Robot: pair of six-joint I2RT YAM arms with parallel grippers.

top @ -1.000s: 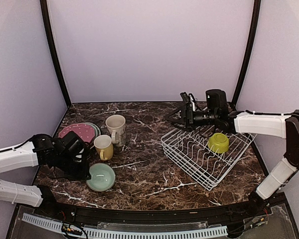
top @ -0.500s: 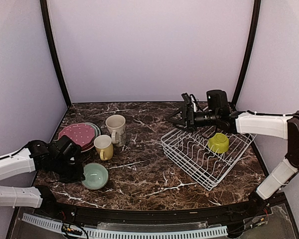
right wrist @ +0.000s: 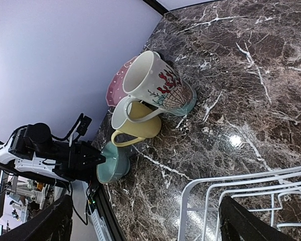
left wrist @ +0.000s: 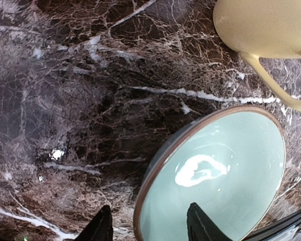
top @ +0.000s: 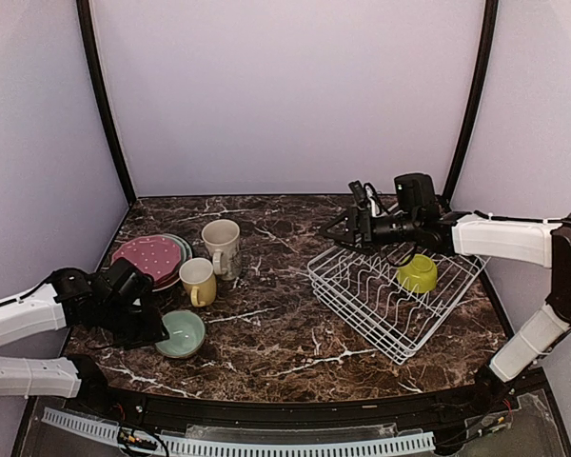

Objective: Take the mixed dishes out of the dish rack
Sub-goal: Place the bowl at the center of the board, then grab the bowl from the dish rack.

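One glossy round mint bowl (left wrist: 215,175) on veined dark marble (left wrist: 65,75).

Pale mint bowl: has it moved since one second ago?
Yes. The pale mint bowl has slid slightly to the left in the top view, judged against the yellow mug.

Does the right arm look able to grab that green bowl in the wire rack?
Probably yes. The lime-green bowl lies uncovered in the dish rack, with nothing else beside it, and the right gripper hangs open just beyond the rack's far edge. It would have to draw back and dip.
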